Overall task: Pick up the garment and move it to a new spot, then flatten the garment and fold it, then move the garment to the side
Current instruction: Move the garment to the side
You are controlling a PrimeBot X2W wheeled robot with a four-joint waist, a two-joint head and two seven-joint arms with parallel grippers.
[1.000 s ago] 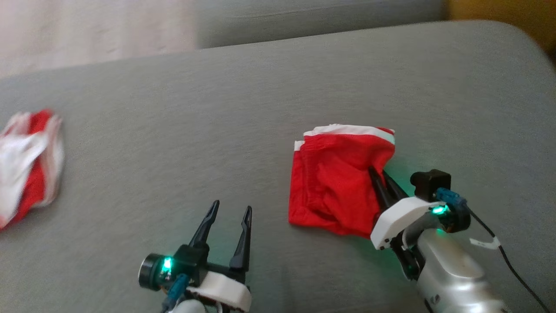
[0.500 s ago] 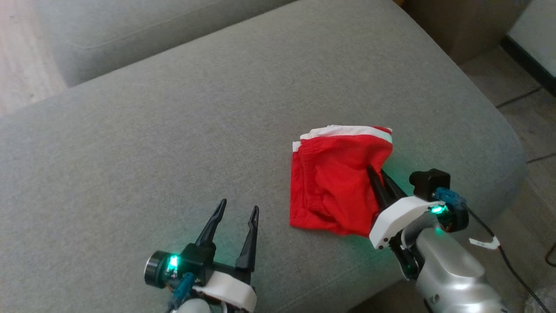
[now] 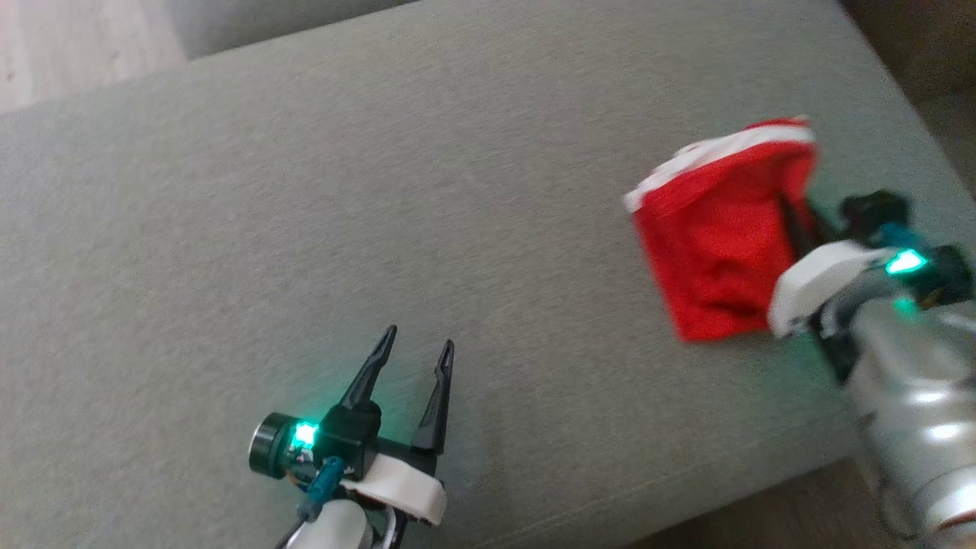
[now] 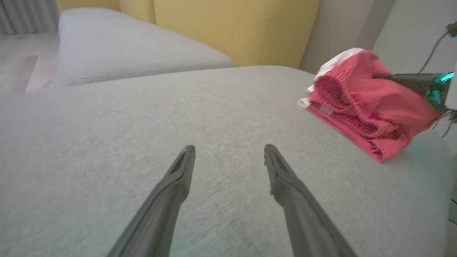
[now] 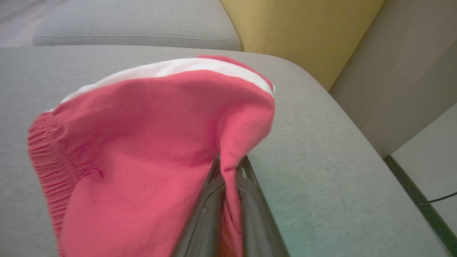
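The garment (image 3: 717, 229) is a folded red piece with a white stripe along its far edge, resting on the grey sofa cushion (image 3: 381, 191) toward the right. My right gripper (image 3: 789, 213) is shut on its right side, pinching a red fold. In the right wrist view the garment (image 5: 142, 142) bulges up over my right gripper (image 5: 228, 167), with cloth squeezed between the dark fingers. The left wrist view has the garment (image 4: 364, 103) at the right. My left gripper (image 3: 415, 354) stands open over bare cushion near the front edge, holding nothing, as its own view shows (image 4: 228, 157).
The cushion's right edge (image 3: 923, 137) drops off just beyond the garment, with floor below. A second grey cushion (image 4: 125, 46) lies behind, and a yellow backrest (image 4: 235, 28) rises at the far end.
The head camera has swung, so the whole picture shifted. The garment, with my right gripper still shut on it, now lies further right and nearer the cushion's right edge. The left gripper stays open.
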